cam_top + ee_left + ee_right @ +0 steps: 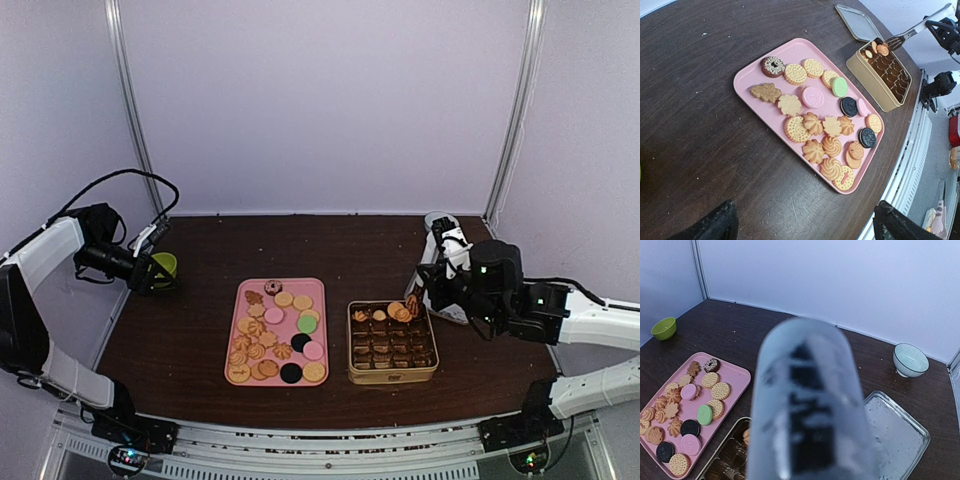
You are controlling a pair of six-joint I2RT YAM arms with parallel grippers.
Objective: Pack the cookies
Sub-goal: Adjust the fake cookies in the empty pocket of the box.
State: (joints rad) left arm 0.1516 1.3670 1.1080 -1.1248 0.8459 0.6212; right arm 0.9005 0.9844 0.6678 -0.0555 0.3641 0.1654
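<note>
Cookies point(832, 126): about two dozen on a pink tray point(790, 51) at the middle of the table point(180, 340), somewhat toward the near edge; mostly tan rounds and flower shapes, with two pink discs, one green, two black sandwich rounds, one chocolate ring with sprinkles at the tray's far end and one tree shape. A few more tan pieces point(398, 311) lie in the far row of a gold tin point(392, 375), which stands just right of the tray and apart from it; its other brown compartments hold none. Lid point(895, 432): silver, flat on the table beside the tin, toward the right edge. Tongs point(905, 36): metal, slanting down to the tin's far right corner, the handle clamped in the right gripper point(447, 283); whether the tips pinch a cookie cannot be told. Left gripper point(805, 227): at the left edge, raised above the table, jaws spread wide with nothing between them. Green bowl point(663, 328): near the left edge, toward the far left corner, close to the left gripper. White patterned bowl point(910, 359): far right corner.
</note>
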